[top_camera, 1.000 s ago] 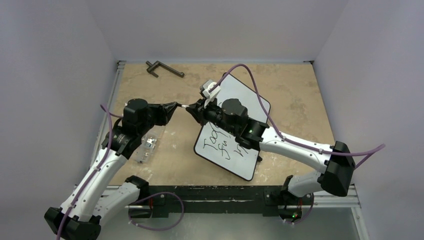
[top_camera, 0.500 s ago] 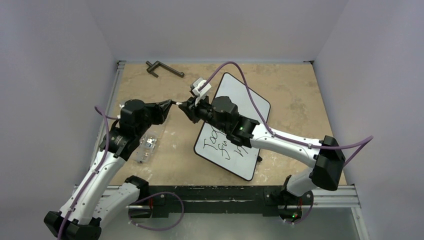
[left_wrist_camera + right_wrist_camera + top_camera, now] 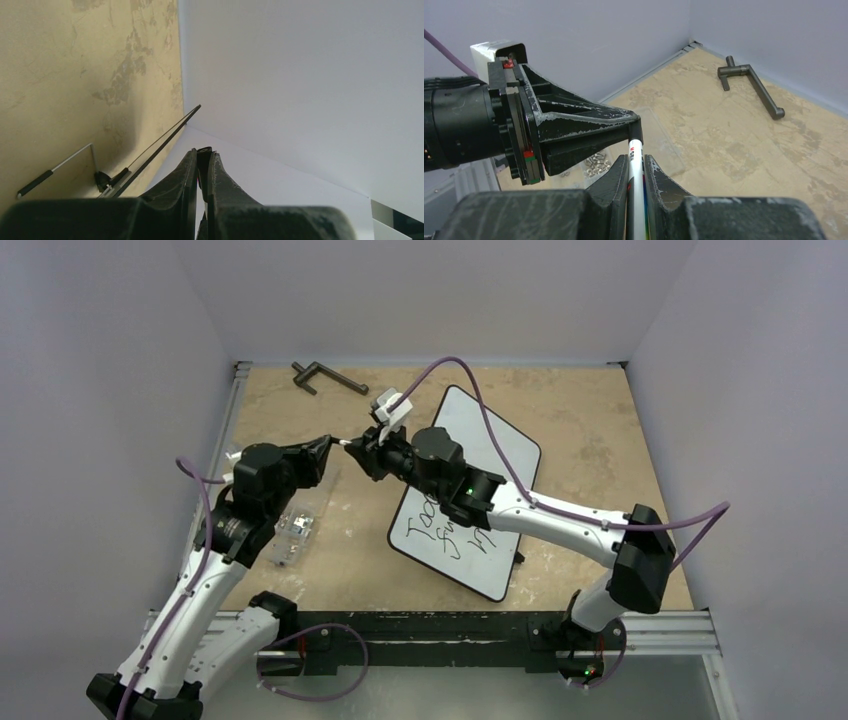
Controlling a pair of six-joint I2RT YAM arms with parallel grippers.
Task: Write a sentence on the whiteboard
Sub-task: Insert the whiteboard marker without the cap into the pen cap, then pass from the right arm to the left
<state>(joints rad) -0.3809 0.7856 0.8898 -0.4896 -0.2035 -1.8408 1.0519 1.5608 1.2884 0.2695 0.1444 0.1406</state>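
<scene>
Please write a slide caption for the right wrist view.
Right gripper holds the white barrel of the marker; left gripper pinches its black end.

- The overhead view looked down from above and behind the arms, well back, taking in the whole table [image 3: 600, 410].
- The left wrist view sat close behind the left gripper [image 3: 202, 151] at bottom centre, rolled sideways, table at left, wall at right.
- The right wrist view looked closely past the right gripper [image 3: 635, 159] along the marker [image 3: 634, 147] at the left gripper.
- The crank [image 3: 751, 87] at its upper right appeared upper left overhead.
</scene>
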